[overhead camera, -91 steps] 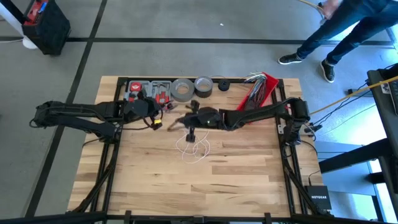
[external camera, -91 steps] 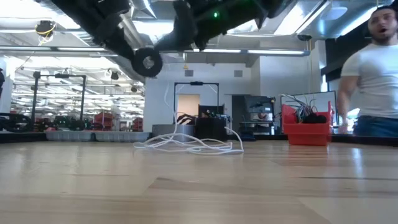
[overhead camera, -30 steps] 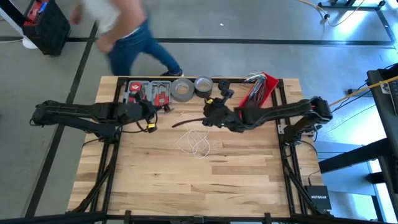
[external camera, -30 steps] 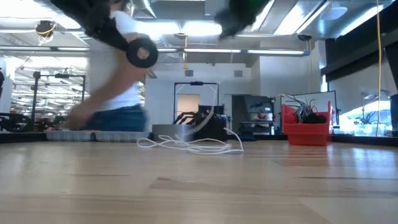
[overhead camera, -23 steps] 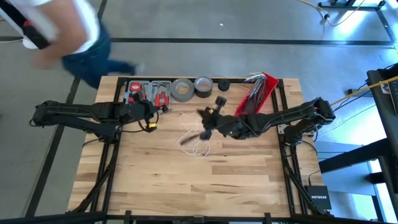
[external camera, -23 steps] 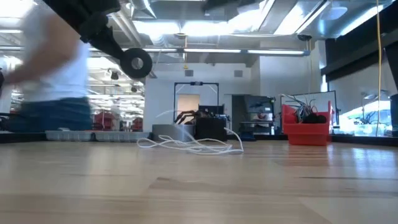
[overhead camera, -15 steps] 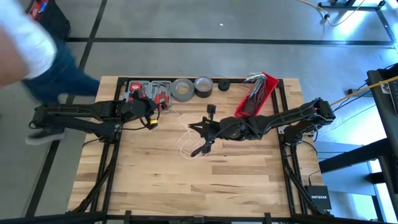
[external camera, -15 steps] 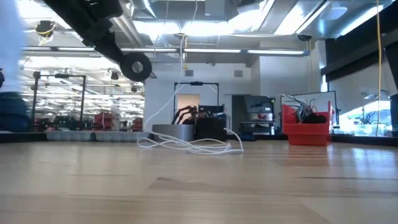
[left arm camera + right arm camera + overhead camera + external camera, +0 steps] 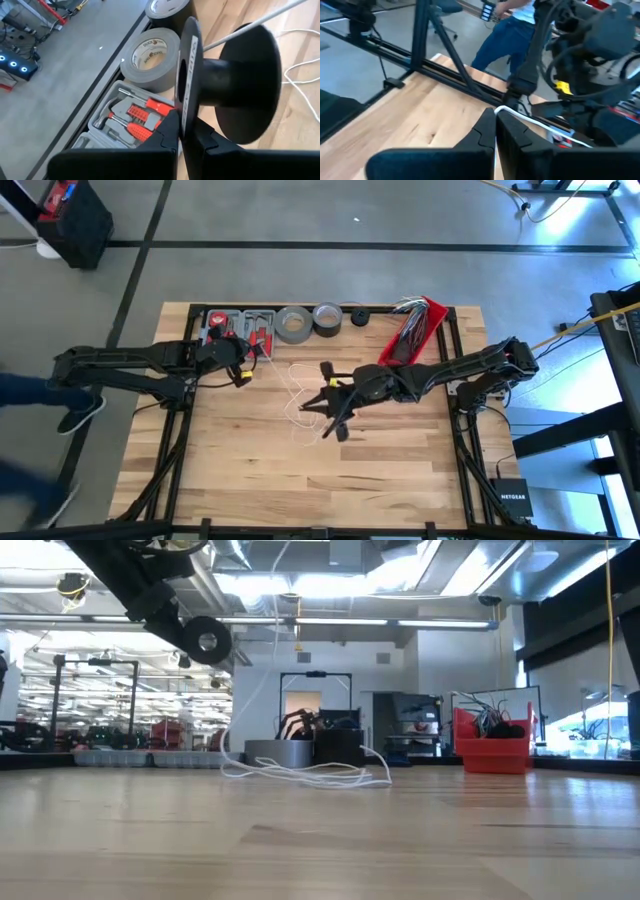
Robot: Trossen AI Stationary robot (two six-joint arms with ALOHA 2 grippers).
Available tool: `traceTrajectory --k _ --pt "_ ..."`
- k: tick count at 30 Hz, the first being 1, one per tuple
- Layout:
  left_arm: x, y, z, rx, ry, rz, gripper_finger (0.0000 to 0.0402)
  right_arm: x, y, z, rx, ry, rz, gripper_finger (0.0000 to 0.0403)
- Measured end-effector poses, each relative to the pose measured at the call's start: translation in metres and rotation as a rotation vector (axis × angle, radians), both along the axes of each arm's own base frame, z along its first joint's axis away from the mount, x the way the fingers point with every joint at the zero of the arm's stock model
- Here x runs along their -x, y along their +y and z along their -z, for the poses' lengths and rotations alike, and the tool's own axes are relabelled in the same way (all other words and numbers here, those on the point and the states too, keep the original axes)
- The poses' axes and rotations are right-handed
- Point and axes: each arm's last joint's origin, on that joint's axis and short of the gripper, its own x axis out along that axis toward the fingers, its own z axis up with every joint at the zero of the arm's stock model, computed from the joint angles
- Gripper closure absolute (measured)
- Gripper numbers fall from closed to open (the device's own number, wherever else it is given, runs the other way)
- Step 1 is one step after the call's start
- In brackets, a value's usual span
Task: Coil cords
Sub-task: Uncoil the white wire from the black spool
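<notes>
Both my grippers pinch the limp, light white cord point(image 9: 300, 408): left gripper point(image 9: 186, 131) clamped on its black puck point(image 9: 227, 95) near the grey tape roll point(image 9: 293, 324), right gripper point(image 9: 496, 120) closed on a strand.

white cord point(image 9: 303, 408) lies loosely tangled mid-table.

The high view looks straight down on the whole counter point(image 9: 300, 470) and the floor around it; the low view sits at counter height, facing level across the boards toward the red bin point(image 9: 492, 748) and the room behind it; both share the white cord point(image 9: 300, 402) and that bin; the left wrist view looks closely past a black spool point(image 9: 235, 90) to the grey tape roll point(image 9: 152, 59); the right wrist view faces the left arm across the counter's edge.
</notes>
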Motion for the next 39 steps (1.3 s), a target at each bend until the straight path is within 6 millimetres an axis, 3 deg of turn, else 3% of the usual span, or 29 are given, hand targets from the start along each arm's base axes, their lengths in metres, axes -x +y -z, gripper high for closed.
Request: traceTrajectory --k 17,23,28,33,39 --pt "0.0 0.001 0.0 -0.021 0.021 0.013 0.04 0.002 0.004 0.003 0.013 0.031 -0.028 0.0395" --pt "0.0 -0.002 0.0 -0.042 0.035 0.037 0.04 0.001 0.0 0.004 -0.008 0.043 0.154 0.0395" --pt "-0.001 -0.005 0.0 -0.036 0.029 0.055 0.04 0.001 0.0 0.005 -0.008 0.047 0.155 0.0395" --pt "-0.013 -0.005 0.002 -0.066 0.036 0.09 0.04 0.001 -0.001 0.005 0.029 0.04 0.157 0.0395" --pt "-0.038 -0.002 0.029 -0.111 0.263 0.169 0.04 0.003 -0.003 0.012 0.061 0.111 0.225 0.0395"
